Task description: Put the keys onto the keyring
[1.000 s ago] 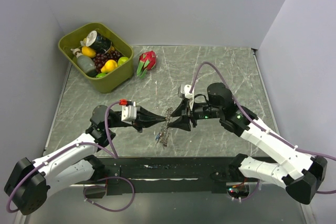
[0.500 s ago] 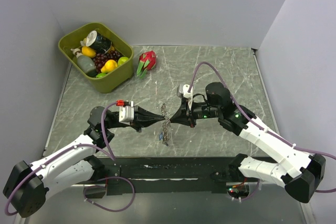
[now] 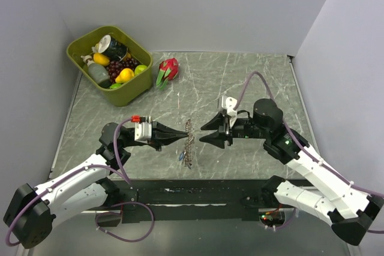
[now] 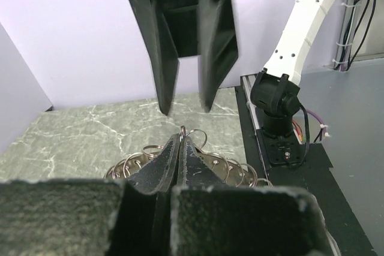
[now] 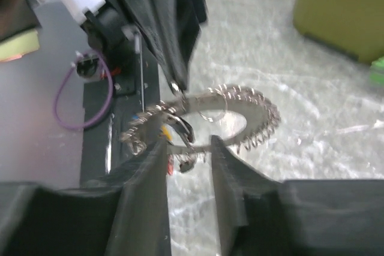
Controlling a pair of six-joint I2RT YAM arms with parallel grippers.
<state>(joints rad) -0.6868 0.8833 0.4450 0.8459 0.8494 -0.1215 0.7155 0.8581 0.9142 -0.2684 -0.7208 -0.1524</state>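
Two arms meet over the middle of the surface point(image 3: 258, 82). The left jaws pinch the keyring point(image 3: 189, 141) by its edge, keys point(image 3: 182, 157) dangling at its near end, and should hold steady for the right's return. Since a second ago the right jaws have closed, reopened and backed off rightward.

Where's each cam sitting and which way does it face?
Top external: above and behind the arms, looking down on the table; both arms show, left gripper and right gripper facing across the keyring.
Left wrist: on the left wrist, looking along its shut fingers at the right gripper's open jaws and the right arm's base.
Right wrist: on the right wrist, looking past its open fingers at the keyring, the left gripper and the green bin.
Shared: all three show the keyring pinched by the left gripper.
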